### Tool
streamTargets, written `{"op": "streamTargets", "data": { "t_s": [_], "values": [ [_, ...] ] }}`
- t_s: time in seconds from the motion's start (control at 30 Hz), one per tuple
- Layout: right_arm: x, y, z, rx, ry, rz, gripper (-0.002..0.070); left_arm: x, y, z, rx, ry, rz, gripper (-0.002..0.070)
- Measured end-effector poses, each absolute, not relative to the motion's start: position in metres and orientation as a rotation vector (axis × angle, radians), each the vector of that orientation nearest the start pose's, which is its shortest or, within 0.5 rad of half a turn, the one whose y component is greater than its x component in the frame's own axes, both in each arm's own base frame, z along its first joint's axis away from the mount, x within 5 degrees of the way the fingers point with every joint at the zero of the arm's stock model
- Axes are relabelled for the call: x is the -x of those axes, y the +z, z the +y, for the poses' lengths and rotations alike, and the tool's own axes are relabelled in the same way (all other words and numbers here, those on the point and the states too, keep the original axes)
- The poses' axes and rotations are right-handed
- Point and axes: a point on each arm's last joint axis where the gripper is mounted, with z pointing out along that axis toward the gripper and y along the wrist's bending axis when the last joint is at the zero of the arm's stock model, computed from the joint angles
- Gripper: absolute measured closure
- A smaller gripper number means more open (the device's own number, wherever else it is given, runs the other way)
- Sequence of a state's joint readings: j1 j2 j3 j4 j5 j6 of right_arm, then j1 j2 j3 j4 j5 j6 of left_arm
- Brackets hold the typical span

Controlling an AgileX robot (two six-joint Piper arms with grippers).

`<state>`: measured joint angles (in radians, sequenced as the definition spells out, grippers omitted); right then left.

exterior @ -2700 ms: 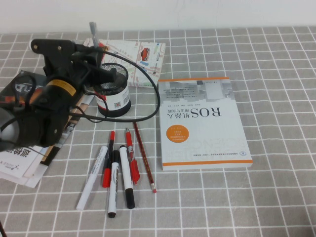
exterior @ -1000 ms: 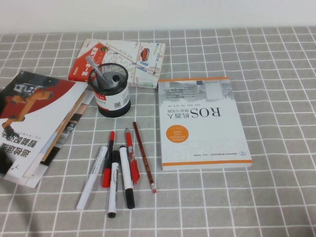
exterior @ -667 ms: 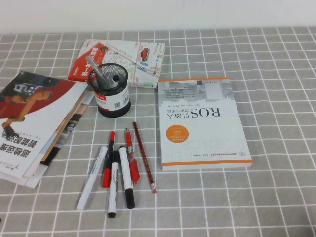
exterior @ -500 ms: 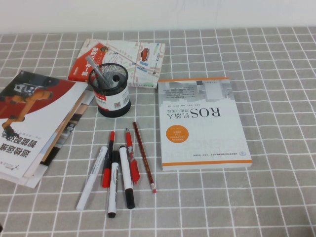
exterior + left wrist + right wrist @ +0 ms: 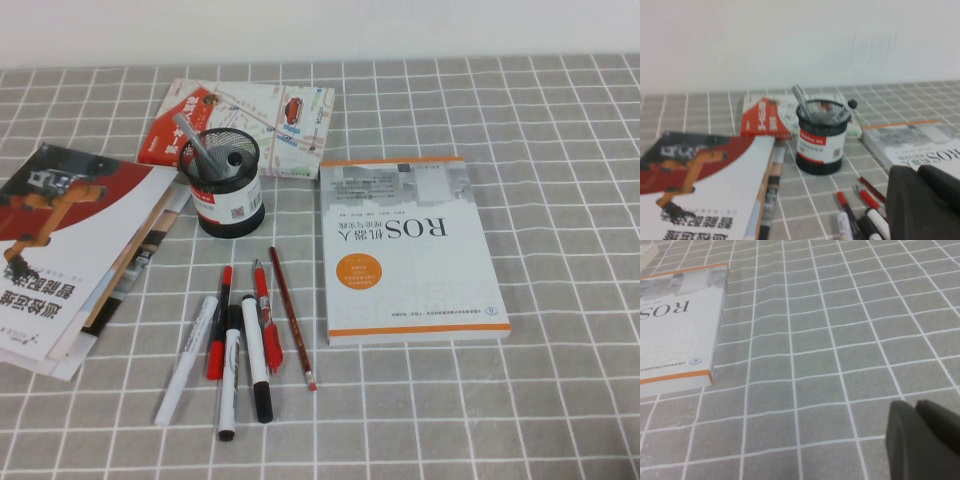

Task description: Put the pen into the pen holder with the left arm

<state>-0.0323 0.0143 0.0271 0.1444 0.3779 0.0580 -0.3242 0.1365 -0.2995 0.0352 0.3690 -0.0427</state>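
Observation:
The black wire-mesh pen holder [image 5: 228,195] with a red-and-white label stands at the left middle of the table. The slim grey pen [image 5: 193,148] stands in it, leaning left over the rim. The holder [image 5: 820,145] and the pen [image 5: 801,96] also show in the left wrist view, far from my left gripper [image 5: 917,172]. That gripper is shut and empty, short of the loose pens. My right gripper [image 5: 916,407] is shut and empty over bare tablecloth. Of my arms, only a bit of the right one shows in the high view.
A white ROS book [image 5: 410,245] lies right of the holder. A map booklet [image 5: 270,115] lies behind it and a stack of magazines [image 5: 70,240] to its left. Several markers and red pens [image 5: 240,340] and a red pencil [image 5: 290,315] lie in front.
The left arm, which held the pen upright over the holder 2.7 s ago, has pulled back out of the high view. The pen now stands in the holder.

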Motion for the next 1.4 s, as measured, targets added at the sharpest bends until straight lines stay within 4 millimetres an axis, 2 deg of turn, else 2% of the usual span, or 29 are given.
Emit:
{"op": "streamTargets", "data": {
  "t_s": [0.17,0.4,0.57,0.73,0.93,1.4],
  "values": [
    [-0.054,0.170,0.003,-0.177,0.159,1.894,0.0691,-0.043,0.249,-0.011,-0.171,-0.199,1.619,0.0677],
    [-0.054,0.170,0.003,-0.177,0.159,1.894,0.0691,-0.051,0.216,-0.008,-0.066,-0.144,1.657,0.0677],
    [-0.054,0.170,0.003,-0.177,0.159,1.894,0.0691,-0.056,0.192,-0.008,-0.013,-0.175,1.666,0.0678],
    [-0.054,0.170,0.003,-0.177,0.159,1.894,0.0691,-0.055,0.185,-0.008,-0.001,-0.191,1.724,0.0677],
    [-0.054,0.170,0.003,-0.177,0.159,1.894,0.0691,-0.052,0.173,-0.009,-0.078,-0.148,1.859,0.0678],
    [-0.054,0.170,0.003,-0.177,0.159,1.894,0.0691,-0.052,0.171,-0.010,-0.094,-0.139,1.879,0.0677]
  ]
}}
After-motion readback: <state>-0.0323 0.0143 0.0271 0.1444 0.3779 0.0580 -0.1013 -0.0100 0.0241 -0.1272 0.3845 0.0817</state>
